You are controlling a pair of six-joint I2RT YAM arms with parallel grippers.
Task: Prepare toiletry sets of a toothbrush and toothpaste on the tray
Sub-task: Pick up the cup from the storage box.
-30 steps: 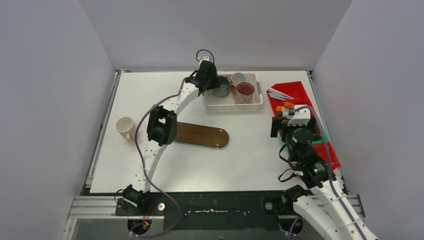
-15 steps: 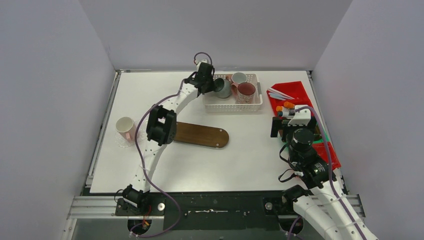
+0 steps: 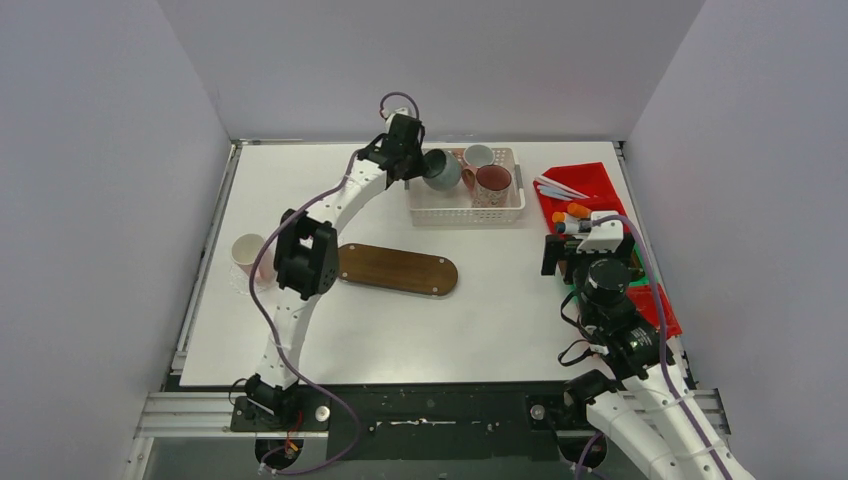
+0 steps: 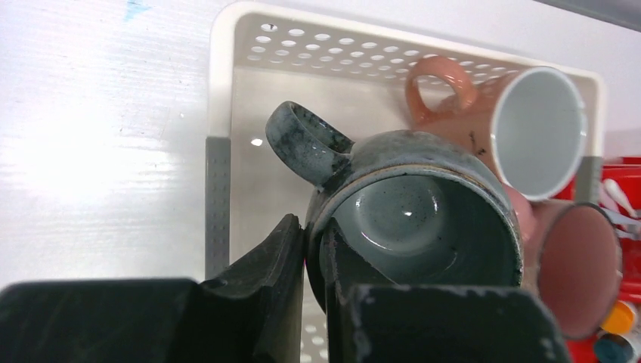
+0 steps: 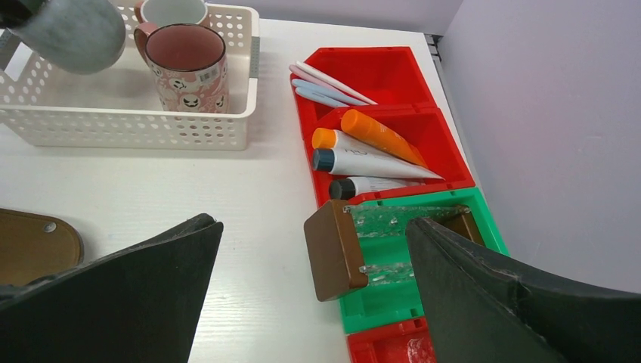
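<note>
1. Your left end effector (image 4: 311, 253) is clamped on the grey-green mug (image 4: 423, 204) at its rim; the mug hangs tilted, basket (image 4: 227, 113) beneath.
2. Your right end effector (image 5: 308, 234) gapes wide, empty, tubes (image 5: 378, 162) just ahead.

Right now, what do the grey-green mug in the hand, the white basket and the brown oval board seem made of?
The grey-green mug is likely glazed ceramic: speckled outside, glossy inside. The basket is probably moulded plastic, smooth white with rows of holes. The board looks like dark wood by its colour, though it could be laminate.
</note>
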